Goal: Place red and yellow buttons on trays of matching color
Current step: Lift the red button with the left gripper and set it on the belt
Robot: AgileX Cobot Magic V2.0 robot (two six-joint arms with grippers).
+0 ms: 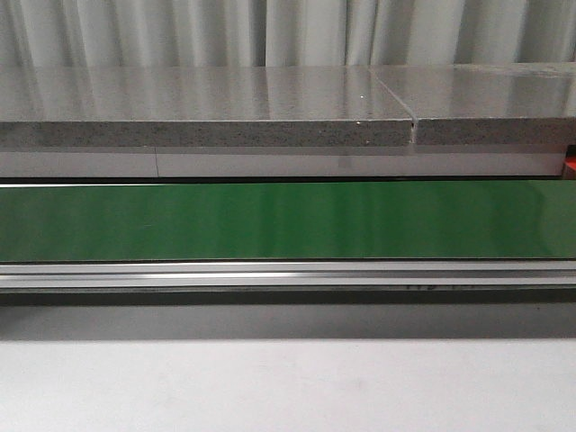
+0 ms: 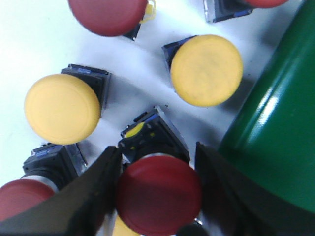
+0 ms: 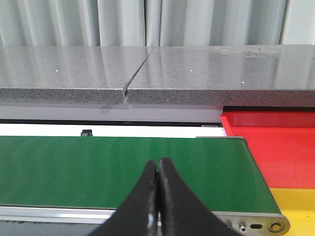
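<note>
In the left wrist view my left gripper (image 2: pixel 157 150) is closed around the cap of a red button (image 2: pixel 158 194), one finger against each side. The button's black body points away from the camera, over the white table. Around it lie two yellow buttons (image 2: pixel 61 108) (image 2: pixel 206 70) and other red buttons (image 2: pixel 107 14) (image 2: pixel 22 204). In the right wrist view my right gripper (image 3: pixel 158 164) is shut and empty above the green belt (image 3: pixel 98 172). The red tray (image 3: pixel 275 142) and the yellow tray (image 3: pixel 295 206) sit past the belt's end. Neither gripper shows in the front view.
The green conveyor belt (image 1: pixel 288 220) runs across the front view with a metal rail along its near side. A grey stone counter (image 1: pixel 207 108) and curtains stand behind it. The belt's rounded end (image 2: pixel 275 132) lies close beside my left gripper.
</note>
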